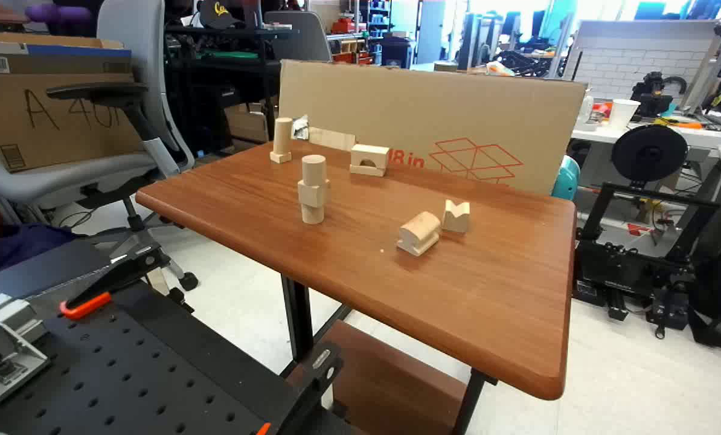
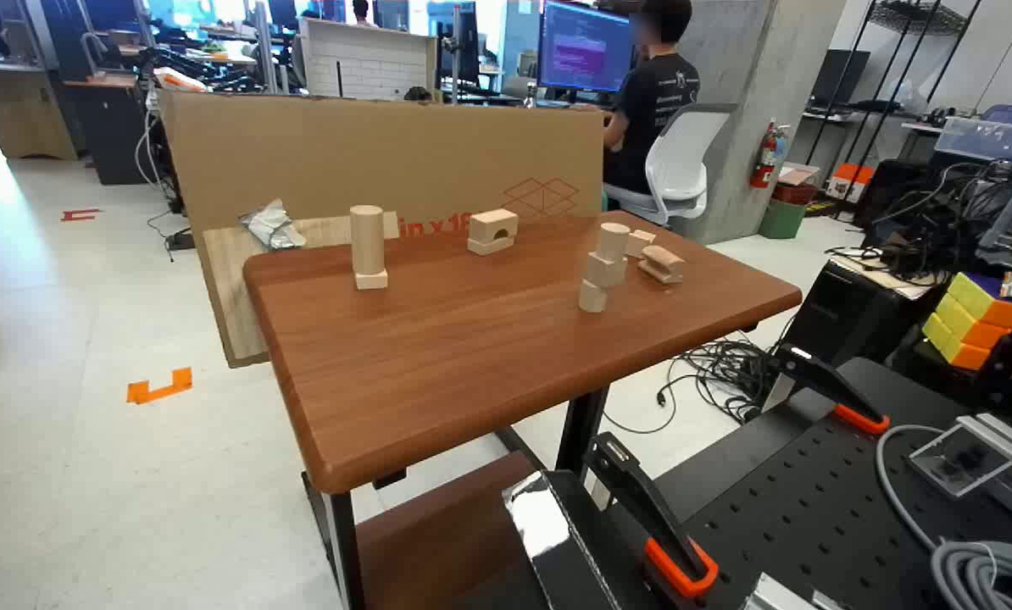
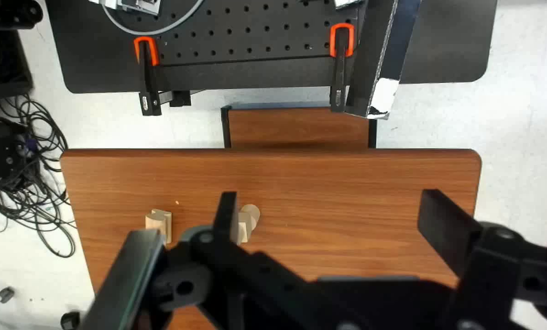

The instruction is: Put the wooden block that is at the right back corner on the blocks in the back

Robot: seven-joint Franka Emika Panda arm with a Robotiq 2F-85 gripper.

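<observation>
The wooden block is small, pale and V-notched on top. It stands on the table [image 1: 487,290] and shows in both exterior views [image 1: 456,217] [image 2: 641,243], partly hidden in the latter. It is not visible in the wrist view. The blocks in the back, an arch piece on a flat piece, show in both exterior views [image 1: 369,160] [image 2: 492,231] near the cardboard. They are out of sight in the wrist view. My gripper [image 3: 330,195] is wide open and empty, high above the table in the wrist view. The exterior views do not show it.
An oblong rounded block [image 1: 418,233] lies close beside the wooden block. A tall stack [image 1: 313,190] with a cylinder on top stands mid-table. Another cylinder on a small base [image 2: 369,246] stands farther off. A cardboard sheet [image 1: 421,109] runs along the table's back edge.
</observation>
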